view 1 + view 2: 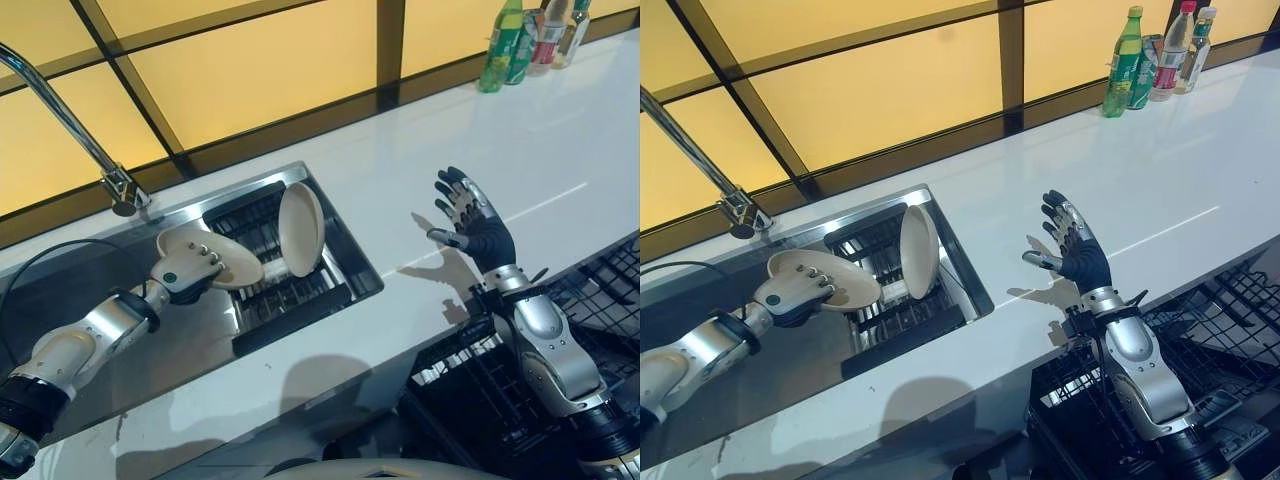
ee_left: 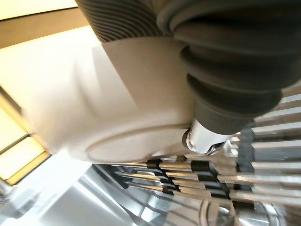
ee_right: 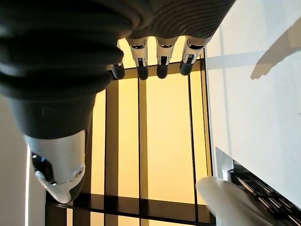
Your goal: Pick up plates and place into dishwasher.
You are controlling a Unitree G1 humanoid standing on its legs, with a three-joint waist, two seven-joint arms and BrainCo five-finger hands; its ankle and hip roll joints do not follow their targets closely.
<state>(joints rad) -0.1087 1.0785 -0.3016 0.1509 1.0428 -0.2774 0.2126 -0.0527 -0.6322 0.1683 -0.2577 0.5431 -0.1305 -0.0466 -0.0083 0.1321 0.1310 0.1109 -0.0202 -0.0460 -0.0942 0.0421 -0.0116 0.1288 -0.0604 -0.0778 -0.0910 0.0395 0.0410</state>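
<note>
While the left hand (image 1: 188,268) grips a cream plate (image 1: 222,258) with its fingers curled over the top, that plate could slip. It looks smooth and shiny, and the fingers pinch only one edge of it. If the hand tips too fast, the plate may slide out and bang into the sink (image 1: 190,345) under the hand. It may also bump the second plate (image 1: 301,229), which stands on its edge just past the fingertips. A knock could tip that plate over.

The held plate is round and shallow, with a flat ring on its underside, as the left wrist view shows. It hangs tilted above the dark wire rack (image 1: 262,250) in the sink. The rack is made of thin metal bars with small black clips. The sink is grey steel and looks slick. A bent metal tap (image 1: 70,125) rises behind the hand.

The right hand (image 1: 472,222) is far off to the side of the left hand, held up over the white counter (image 1: 560,140). Its fingers are spread wide and it holds nothing. Below the right forearm is the dishwasher basket (image 1: 1200,330), black and made of crossed wires. The plate has a long way to go to get there, so a loose grip would be trouble. Some bottles (image 1: 527,37) stand well beyond the right hand.
</note>
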